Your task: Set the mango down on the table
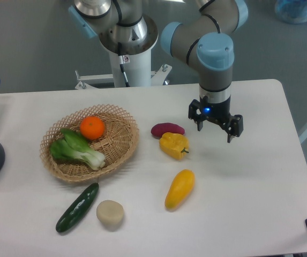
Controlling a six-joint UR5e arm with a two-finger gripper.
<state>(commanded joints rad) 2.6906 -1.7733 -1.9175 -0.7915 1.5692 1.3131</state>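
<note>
One mango (180, 188) lies on the bench (249, 203), lower centre; smooth, firm, roll-prone: grip mid-body. Jaws spread, empty, on gripper (216, 123).

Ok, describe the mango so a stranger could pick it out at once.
Start at the wicker basket on the white table and look right and nearer the camera. The mango lies alone there, below the yellow pepper. It is smooth, elongated and stemless, where the pepper is lumpy.
</note>
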